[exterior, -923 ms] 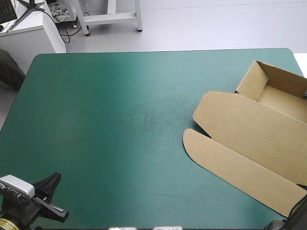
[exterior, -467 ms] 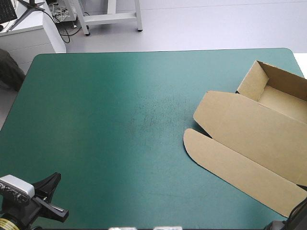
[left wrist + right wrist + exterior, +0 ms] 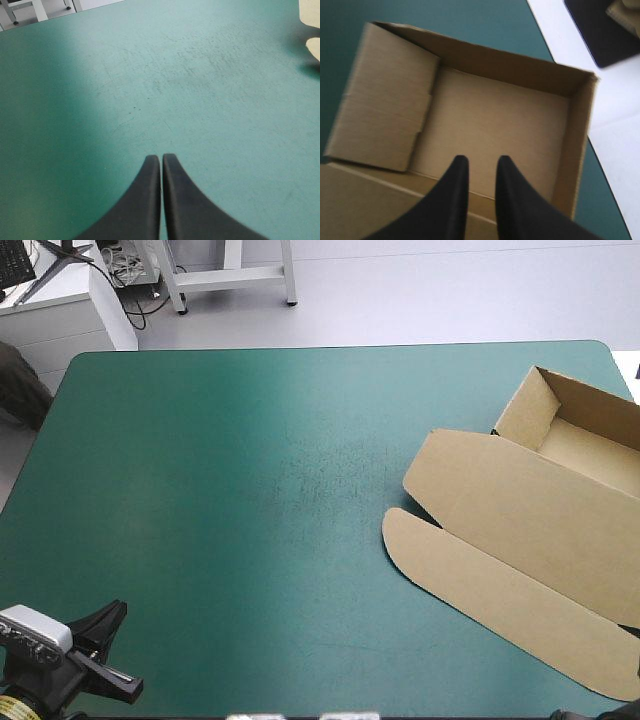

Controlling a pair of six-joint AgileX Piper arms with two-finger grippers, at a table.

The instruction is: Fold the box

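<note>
since the earlier frame, the right arm's dark bulk has slipped out of the high view's near right corner, uncovering the end of the lid's rounded flap (image 3: 480, 590). the brown box (image 3: 520, 530) itself has not shifted or changed shape.

the box lies at the right side of the teal-green surface (image 3: 250, 490). it is an open tray (image 3: 590, 450) with its walls raised, and its lid (image 3: 540, 510) lies flat toward the middle of the surface.

the right gripper (image 3: 481, 161) hangs above the tray, its black fingers a little apart and holding nothing. the tray floor lies under and just ahead of its fingertips, and a tucked side wall (image 3: 385, 105) stands off to one side of them.

the left gripper (image 3: 161, 157) has its fingers pressed together on nothing, over bare cover. the box is well apart from it, with only a pale sliver of board (image 3: 314, 50) showing far ahead and to its right.

judging by this, the tray looks formed, and the withdrawal reads as letting go after a tuck. the walls seem to hold on their own, and the lid is still unfolded.
</note>
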